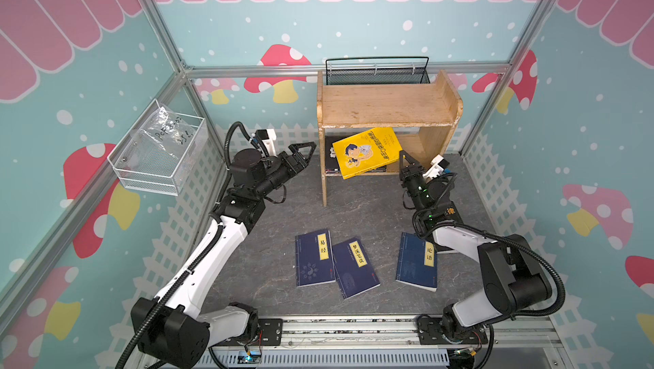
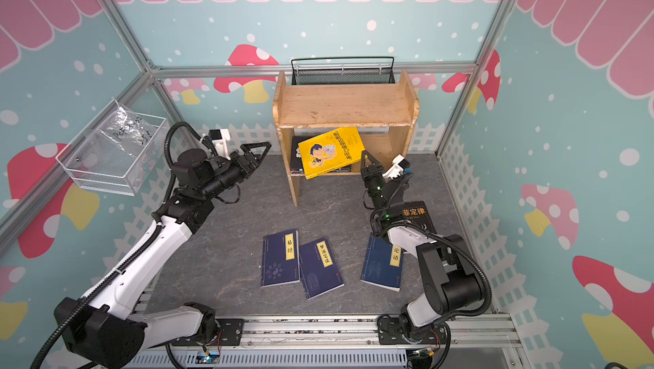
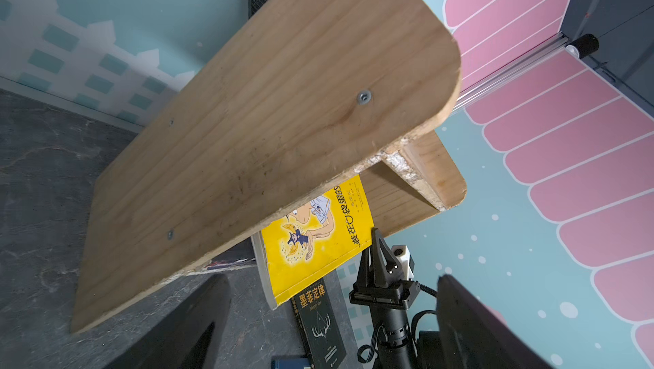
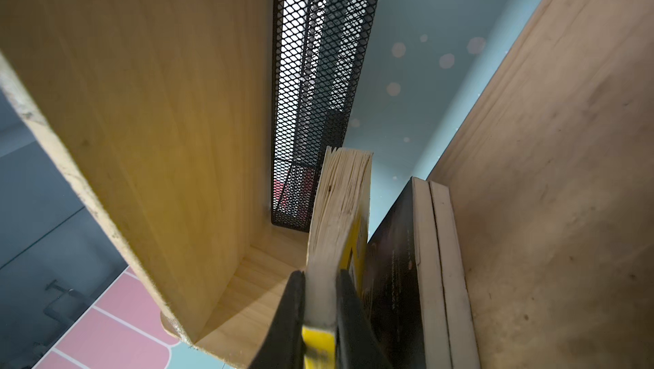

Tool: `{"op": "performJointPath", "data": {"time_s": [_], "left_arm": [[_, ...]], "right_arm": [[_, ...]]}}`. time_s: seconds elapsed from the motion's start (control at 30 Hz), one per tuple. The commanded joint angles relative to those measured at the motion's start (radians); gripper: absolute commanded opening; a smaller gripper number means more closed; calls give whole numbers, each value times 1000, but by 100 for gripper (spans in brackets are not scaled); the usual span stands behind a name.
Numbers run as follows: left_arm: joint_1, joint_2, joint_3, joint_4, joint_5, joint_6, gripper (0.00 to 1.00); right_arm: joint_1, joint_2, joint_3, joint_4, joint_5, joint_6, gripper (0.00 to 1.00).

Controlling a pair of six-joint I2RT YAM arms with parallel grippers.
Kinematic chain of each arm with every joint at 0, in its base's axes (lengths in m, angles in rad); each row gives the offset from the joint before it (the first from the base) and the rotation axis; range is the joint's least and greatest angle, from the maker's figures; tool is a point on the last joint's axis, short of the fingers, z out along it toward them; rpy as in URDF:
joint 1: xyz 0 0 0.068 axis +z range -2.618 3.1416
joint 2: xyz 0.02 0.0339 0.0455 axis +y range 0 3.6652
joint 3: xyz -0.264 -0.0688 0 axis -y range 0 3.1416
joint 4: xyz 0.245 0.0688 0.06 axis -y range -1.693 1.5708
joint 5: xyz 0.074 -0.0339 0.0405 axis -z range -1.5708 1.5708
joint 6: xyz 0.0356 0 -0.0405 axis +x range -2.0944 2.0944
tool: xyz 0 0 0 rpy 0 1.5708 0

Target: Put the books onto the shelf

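Yellow book (image 1: 368, 151) tilts in lower shelf (image 1: 385, 105) tier, pinched by right claw (image 1: 402, 155).

Left navy book (image 1: 315, 259): flat on the tabletop (image 1: 354, 208); the yellow strip on its cover reads 易经, top to bottom.
Middle navy book (image 1: 355, 269): yellow strip reads 梦溪笔谈.
Right navy book (image 1: 417, 261): yellow strip reads 论语; the finer print on all three covers is too small to read.
Black book (image 3: 322, 324): gold title 墨菲定律 in the left wrist view; the italic line beneath it is too small to read.
Yellow book (image 3: 315, 240): black title along the cover, 装在口袋里的 legible; the rest runs behind the shelf (image 3: 283, 119) in that view.
Plastic bag (image 1: 166, 133): in the white wire basket (image 1: 124, 172); black handwriting, roughly "PCF" and "25", not clearly legible.
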Motion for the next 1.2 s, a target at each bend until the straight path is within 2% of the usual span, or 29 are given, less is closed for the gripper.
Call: {"op": "performJointPath", "data": {"time_s": [0.0, 0.27, 0.47, 1.17], "left_arm": [[26, -24, -53, -55, -17, 28, 92], [51, -83, -111, -63, 1, 29, 92], [82, -121, -138, -76, 9, 34, 92], [123, -141, -183, -61, 56, 21, 92]], "right_arm": [[37, -1, 45, 109, 116, 4, 0], [116, 86, 163, 44, 173, -29, 0], [127, 50, 157, -58, 220, -60, 0], [198, 108, 198, -77, 272, -44, 0]]}}
